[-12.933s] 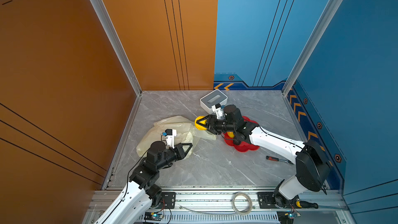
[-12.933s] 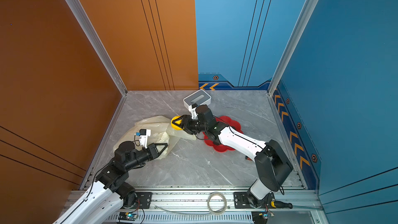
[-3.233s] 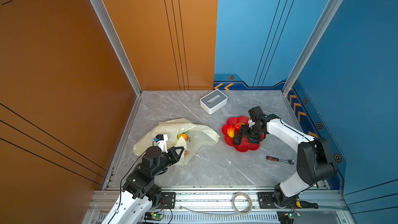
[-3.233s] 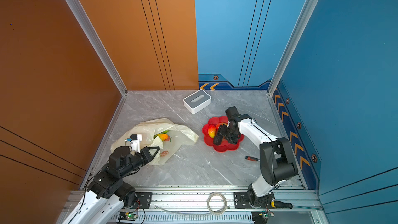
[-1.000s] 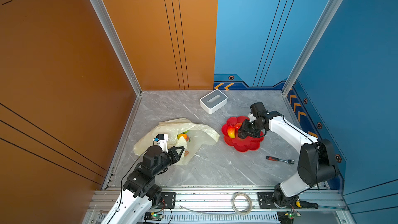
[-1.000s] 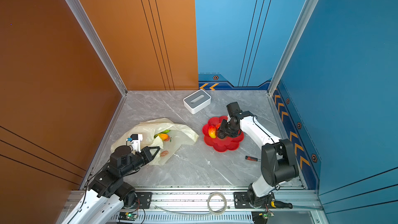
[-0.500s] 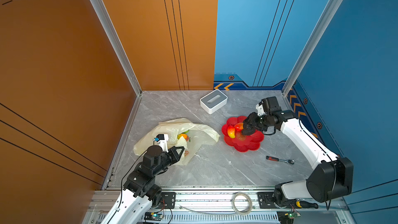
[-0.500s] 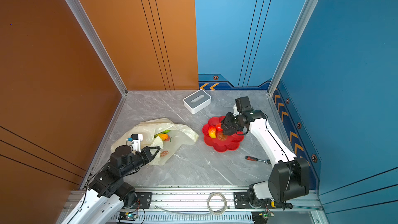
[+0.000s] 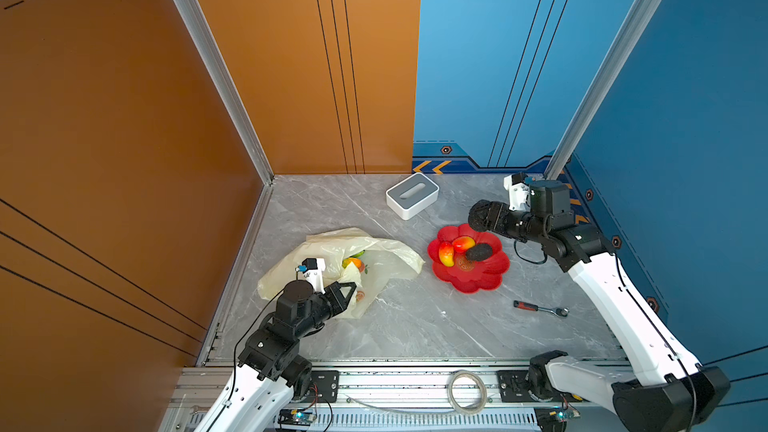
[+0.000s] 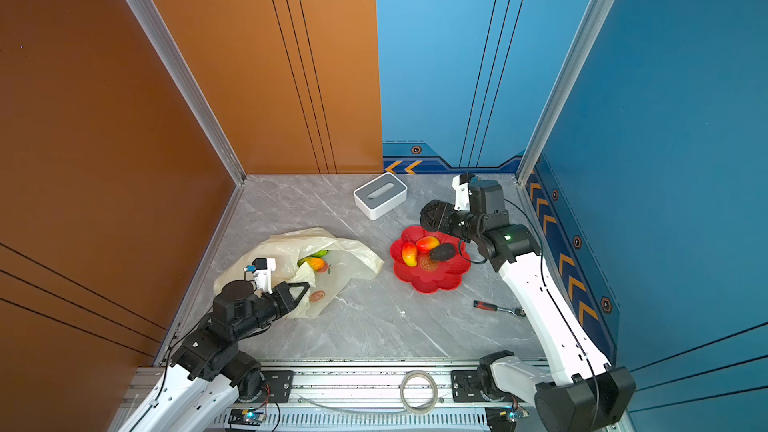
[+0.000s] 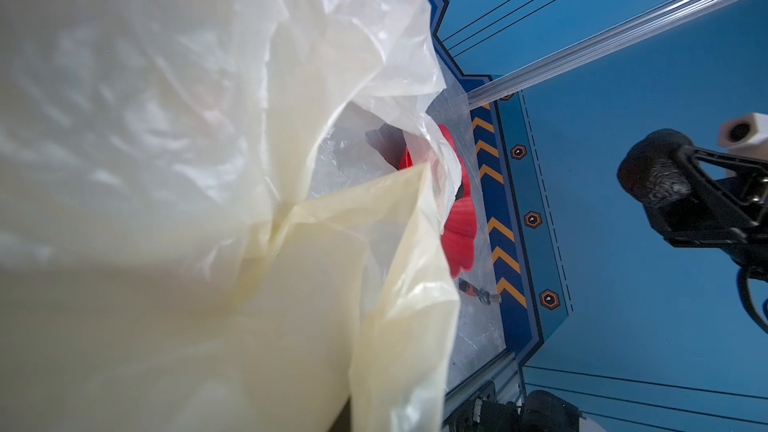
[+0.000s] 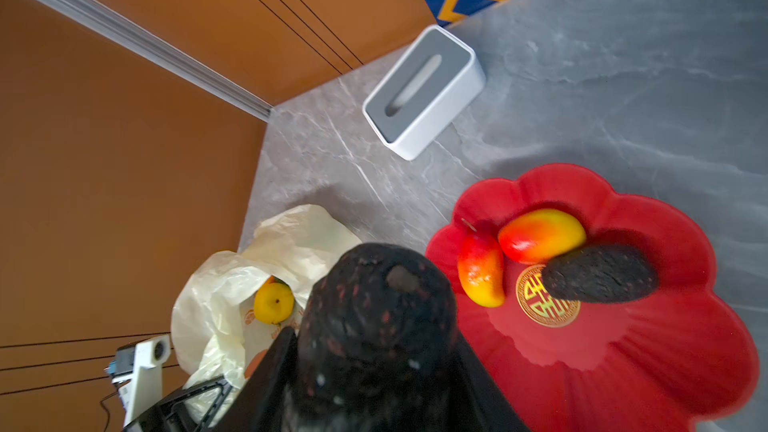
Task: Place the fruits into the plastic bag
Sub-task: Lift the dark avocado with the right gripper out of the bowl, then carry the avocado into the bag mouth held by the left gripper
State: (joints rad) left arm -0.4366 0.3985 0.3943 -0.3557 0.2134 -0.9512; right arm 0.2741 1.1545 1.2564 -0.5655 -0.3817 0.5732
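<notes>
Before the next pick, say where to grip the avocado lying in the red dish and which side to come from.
Grip the avocado across its short width at mid-body, coming straight down from above. It lies flat on the red dish with its long flanks mostly clear, while one end lies beside a mango, so an end-on approach looks blocked.

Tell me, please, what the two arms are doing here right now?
The left hand is shut on a fold of the plastic bag near its mouth. The right hand grips a dark avocado, raised near the far rim of the red dish. Two mangoes and a second avocado lie in the dish, and a yellow-orange fruit shows inside the bag.
</notes>
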